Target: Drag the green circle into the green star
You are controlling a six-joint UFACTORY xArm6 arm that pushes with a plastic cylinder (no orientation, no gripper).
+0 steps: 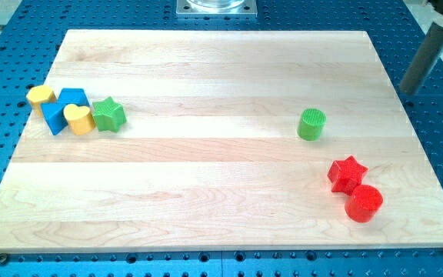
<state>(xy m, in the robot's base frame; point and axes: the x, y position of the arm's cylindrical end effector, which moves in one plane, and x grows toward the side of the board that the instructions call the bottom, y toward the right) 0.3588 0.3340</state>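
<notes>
The green circle [311, 124], a short green cylinder, stands on the wooden board [206, 177] right of centre. The green star [108, 115] lies far off at the view's left, touching a yellow heart [78, 118]. My rod comes in at the view's top right, and my tip [409, 91] is off the board's right edge, over the blue perforated table, up and to the right of the green circle and well apart from it.
At the left, a blue block [64, 108], the yellow heart and a second yellow block [41, 95] cluster beside the green star. A red star [347, 173] and a red circle [364, 203] touch each other at the lower right, below the green circle.
</notes>
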